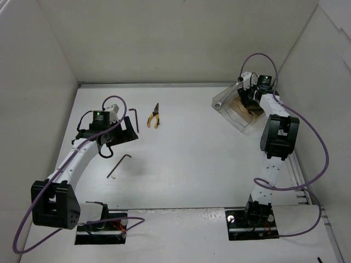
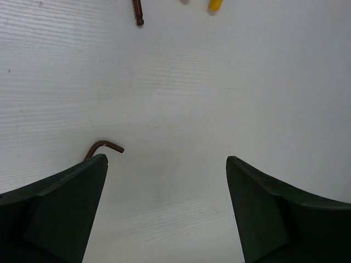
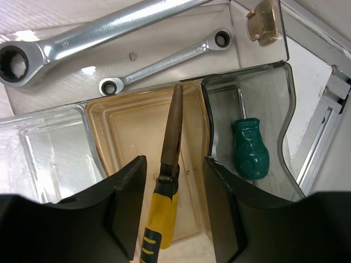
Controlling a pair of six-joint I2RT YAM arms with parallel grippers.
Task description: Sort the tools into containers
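The clear smoky container (image 1: 230, 104) stands at the far right. In the right wrist view its back compartment holds two silver wrenches (image 3: 104, 30) (image 3: 164, 63). A green-handled screwdriver (image 3: 249, 148) lies in its right compartment. Yellow-handled pliers (image 3: 167, 186) rest in the tan middle compartment (image 3: 120, 137), between the fingers of my right gripper (image 3: 174, 161), which is open with a gap on each side. Another pair of pliers (image 1: 154, 116) and two hex keys (image 1: 134, 119) (image 1: 118, 165) lie on the table. My left gripper (image 2: 167, 159) hovers open over bare table, a hex key's bent end (image 2: 104, 146) by its left fingertip.
White walls enclose the table on three sides. Purple cables (image 1: 312, 137) loop around both arms. In the left wrist view a hex key tip (image 2: 137, 13) and a yellow pliers handle tip (image 2: 215, 5) show at the top edge.
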